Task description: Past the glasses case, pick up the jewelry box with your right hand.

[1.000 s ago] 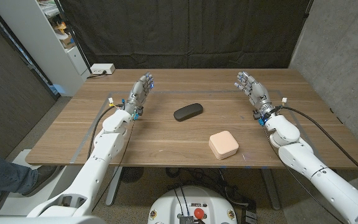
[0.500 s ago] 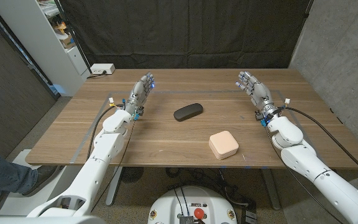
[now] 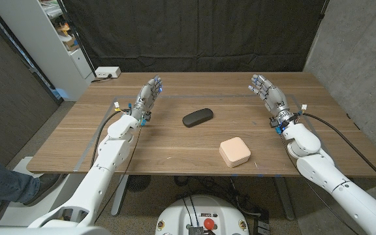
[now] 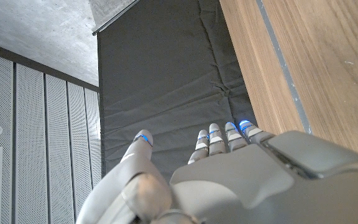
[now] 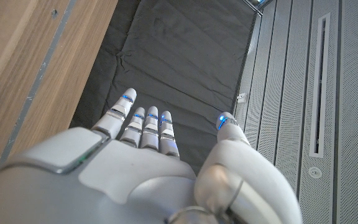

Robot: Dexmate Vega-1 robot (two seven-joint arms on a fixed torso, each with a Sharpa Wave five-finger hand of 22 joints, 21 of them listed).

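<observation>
Fingers of the right hand stand spread and empty at the wooden table's far right in the head view; the pale pink, rounded-square jewelry box lies nearer the front edge, inward of that hand, with the dark oval glasses case farther in. The left hand, open too, is farther off. Both wrist views show extended fingers holding nothing.
</observation>
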